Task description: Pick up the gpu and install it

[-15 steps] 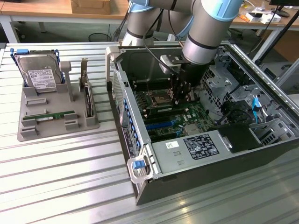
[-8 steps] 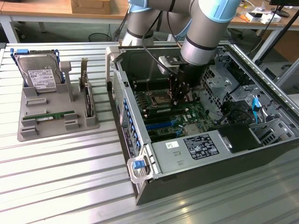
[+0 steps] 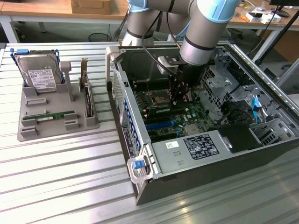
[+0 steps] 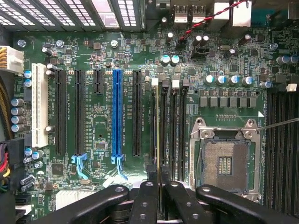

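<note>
My gripper [image 3: 180, 99] is down inside the open computer case [image 3: 140, 154], just above the motherboard [image 3: 187, 116]. In the wrist view the gripper [image 4: 158, 173] is shut on a RAM stick [image 4: 159, 130], a thin green board seen edge-on. The RAM stick runs lengthwise along the row of narrow black slots [image 4: 174, 126] beside the CPU socket [image 4: 224, 161]. I cannot tell whether it is seated in a slot or held just above one.
A grey tray [image 3: 56, 126] on the exterior view's left holds a hard drive [image 3: 41, 77], a dark card on edge [image 3: 86, 100] and a green stick [image 3: 49, 115] lying flat. Black and blue expansion slots [image 4: 117, 112] lie beside the narrow slots. Case walls and drive cages surround the board.
</note>
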You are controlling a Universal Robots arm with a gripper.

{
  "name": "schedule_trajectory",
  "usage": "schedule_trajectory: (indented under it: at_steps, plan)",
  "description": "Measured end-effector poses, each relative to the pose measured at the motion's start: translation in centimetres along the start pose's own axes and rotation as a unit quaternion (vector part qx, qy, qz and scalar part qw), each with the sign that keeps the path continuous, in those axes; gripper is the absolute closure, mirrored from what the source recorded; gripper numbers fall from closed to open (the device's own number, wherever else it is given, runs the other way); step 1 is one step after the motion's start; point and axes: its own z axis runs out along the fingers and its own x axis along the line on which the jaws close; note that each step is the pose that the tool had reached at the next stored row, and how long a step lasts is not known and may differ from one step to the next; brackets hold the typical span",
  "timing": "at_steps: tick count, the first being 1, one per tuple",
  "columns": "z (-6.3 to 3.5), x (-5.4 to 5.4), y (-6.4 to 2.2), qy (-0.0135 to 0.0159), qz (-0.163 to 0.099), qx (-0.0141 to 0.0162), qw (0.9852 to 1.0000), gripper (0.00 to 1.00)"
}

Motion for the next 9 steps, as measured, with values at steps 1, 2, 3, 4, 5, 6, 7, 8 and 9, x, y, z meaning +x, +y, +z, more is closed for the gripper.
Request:
schedule_trajectory:
  at_steps: [1,2,3,4,5,6,7,8,9]
  plan:
    - [0.04,0.00,0.00,-0.0001,0.000,0.0000,1.0000,0.87]
    - [0.08,0.03,0.01,-0.0001,0.000,0.0000,1.0000,0.87]
    - [0.12,0.08,0.01,-0.0001,0.000,0.0000,1.0000,0.87]
    - [0.19,0.17,0.00,-0.0001,0.000,0.0000,1.0000,0.87]
    - [0.24,0.21,0.00,-0.0002,0.000,0.0000,1.0000,0.87]
    - [0.25,0.23,0.00,-0.0002,0.000,0.0000,1.0000,0.87]
    - [0.25,0.26,0.00,0.0000,0.000,0.0000,1.0000,0.87]
    - [0.25,0.30,0.02,-0.0001,0.000,0.0000,1.0000,0.87]
    - [0.26,0.35,0.04,-0.0001,0.000,0.0000,1.0000,0.87]
